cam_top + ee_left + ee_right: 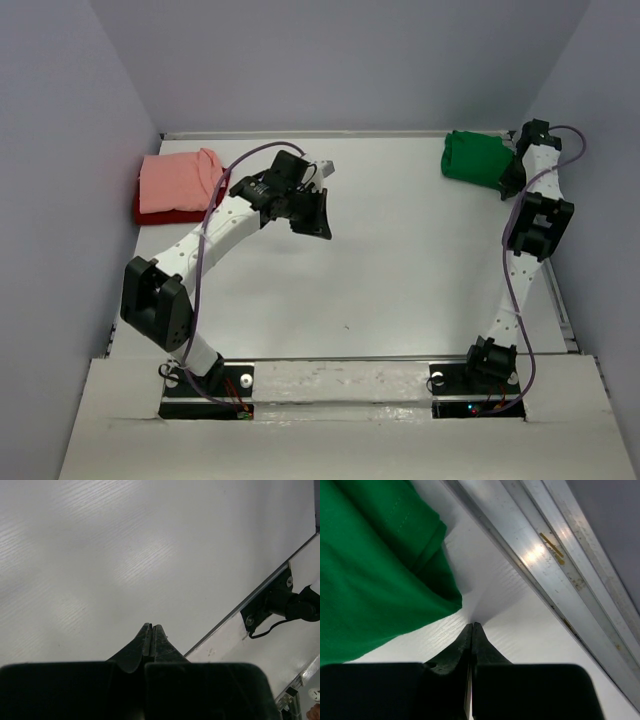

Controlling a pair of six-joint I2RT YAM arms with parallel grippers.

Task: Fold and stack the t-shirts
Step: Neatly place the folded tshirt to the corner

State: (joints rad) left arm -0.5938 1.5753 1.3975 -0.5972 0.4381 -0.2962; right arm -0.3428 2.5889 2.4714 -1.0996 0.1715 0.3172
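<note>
T-shirt [370, 580] beside closed right gripper [471, 625], perhaps touching.

One green t-shirt [475, 160], one pink t-shirt [178, 182], one dark red t-shirt [158, 216], two arms [215, 235] [530, 225], one table [400, 280].

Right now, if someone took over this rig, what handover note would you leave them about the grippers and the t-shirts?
Left gripper: shut, empty, above bare table.
Right gripper: shut, empty, tips beside the green shirt corner.
Shirts: salmon pink shirt lies folded on the dark red shirt, far left; green shirt sits apart, far right.
Done: two shirts stacked.
Left: green shirt looks compactly bundled; it likely still needs carrying onto the stack.
</note>
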